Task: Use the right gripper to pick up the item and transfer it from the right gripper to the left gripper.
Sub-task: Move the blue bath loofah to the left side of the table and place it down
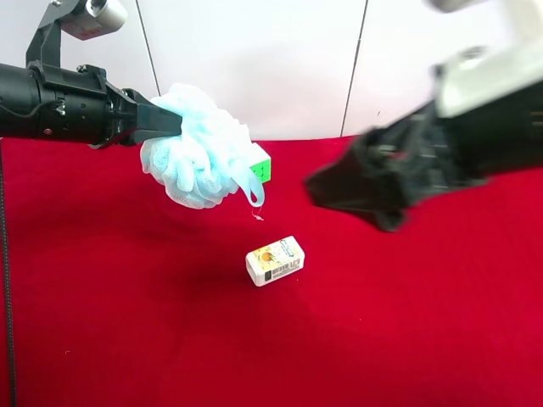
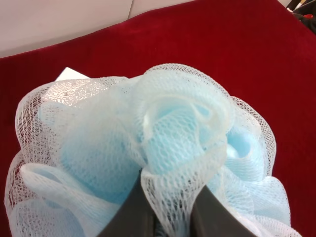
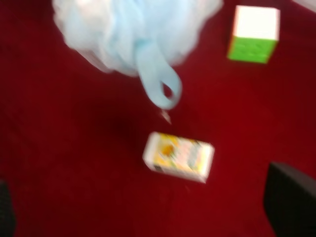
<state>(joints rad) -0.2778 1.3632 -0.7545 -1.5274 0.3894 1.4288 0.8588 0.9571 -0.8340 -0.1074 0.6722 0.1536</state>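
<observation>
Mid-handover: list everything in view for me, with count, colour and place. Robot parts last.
Red fabric table cover: one, red, spread under everything.
White wall panels: white, behind the cover; count unclear.
Fluffy light-blue mesh bath pouf: one, light blue with a blue ribbon loop hanging down, held in the air.
Multicoloured puzzle cube: one, green and white faces showing, on the cover, partly hidden behind the pouf in the exterior high view.
Small white printed carton: one, white with yellow-orange print, lying on the cover below the pouf.
Left gripper: one, black, shut on the pouf.
Right gripper: one, black, blurred, open, empty, apart from the pouf.
</observation>
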